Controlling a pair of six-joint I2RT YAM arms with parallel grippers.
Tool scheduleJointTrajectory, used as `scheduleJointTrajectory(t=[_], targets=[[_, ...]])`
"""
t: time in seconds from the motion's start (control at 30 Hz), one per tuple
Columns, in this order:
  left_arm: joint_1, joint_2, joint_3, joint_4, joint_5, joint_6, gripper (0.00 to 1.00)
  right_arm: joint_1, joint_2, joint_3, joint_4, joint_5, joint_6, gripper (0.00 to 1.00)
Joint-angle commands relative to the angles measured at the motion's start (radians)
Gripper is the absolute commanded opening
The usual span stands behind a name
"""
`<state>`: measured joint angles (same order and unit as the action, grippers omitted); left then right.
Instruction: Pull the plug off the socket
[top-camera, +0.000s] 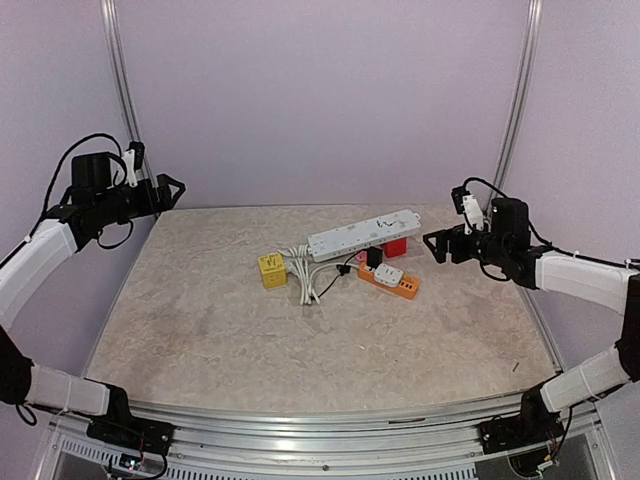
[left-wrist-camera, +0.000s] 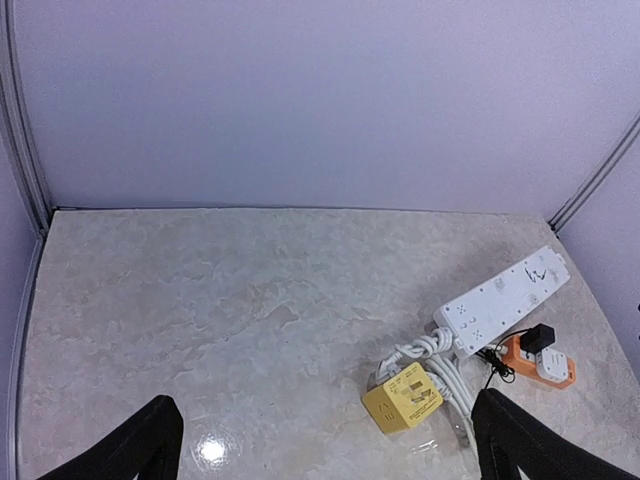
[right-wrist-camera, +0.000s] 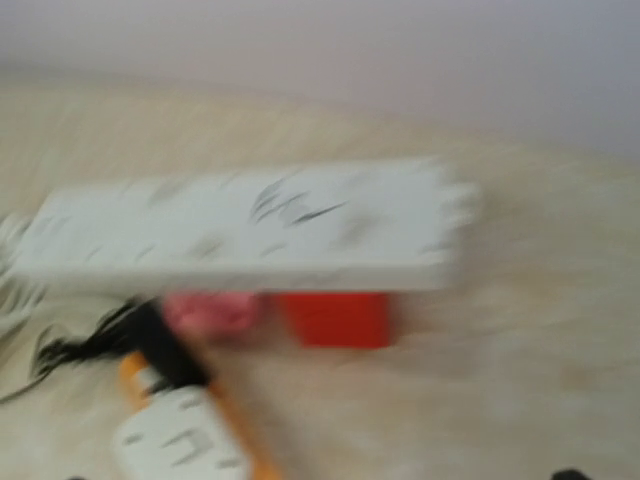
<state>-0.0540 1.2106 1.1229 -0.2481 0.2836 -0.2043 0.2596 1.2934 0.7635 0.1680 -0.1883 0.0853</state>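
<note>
Orange socket bar (top-camera: 398, 286) sits on the marble-look table (top-camera: 250, 340), a bit right of centre, with a black plug (top-camera: 373, 257) stuck in its far end and a white plug (top-camera: 389, 273) beside that. Just behind it are a long white power strip (top-camera: 363, 234) and a red block (top-camera: 396, 247). A yellow cube (top-camera: 272, 271) and bundled white cable (top-camera: 305, 278) lie to its left. Left gripper (top-camera: 175, 188) and right gripper (top-camera: 432, 247) hang in the air at the sides, fingers spread wide, nothing in either. Right wrist view is somewhat blurred.
</note>
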Motion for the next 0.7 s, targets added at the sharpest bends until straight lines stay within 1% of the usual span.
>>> scheduleJointTrajectory(t=[0.0, 0.1, 0.17, 0.37, 0.4, 0.5, 0.67], targets=[[0.002, -0.014, -0.025, -0.036, 0.018, 0.069, 0.99, 0.083, 0.144, 0.104, -0.12, -0.067, -0.099, 0.99], [0.006, -0.028, -0.022, -0.053, 0.003, 0.103, 0.99, 0.106, 0.231, 0.135, -0.115, -0.147, -0.121, 0.98], [0.015, -0.049, -0.025, -0.049, 0.014, 0.102, 0.99, 0.119, 0.274, 0.148, -0.106, -0.162, -0.125, 0.99], [0.048, -0.09, -0.03, -0.037, 0.063, 0.078, 0.99, 0.125, 0.388, 0.197, -0.12, -0.153, -0.141, 0.99], [0.078, -0.094, -0.031, -0.035, 0.077, 0.072, 0.99, 0.126, 0.404, 0.199, -0.119, -0.159, -0.146, 0.99], [0.103, -0.102, -0.04, -0.012, 0.134, 0.06, 0.99, 0.126, 0.449, 0.202, -0.112, -0.179, -0.16, 0.98], [0.123, -0.11, -0.05, 0.007, 0.18, 0.042, 0.99, 0.137, 0.489, 0.206, -0.103, -0.151, -0.172, 0.98]])
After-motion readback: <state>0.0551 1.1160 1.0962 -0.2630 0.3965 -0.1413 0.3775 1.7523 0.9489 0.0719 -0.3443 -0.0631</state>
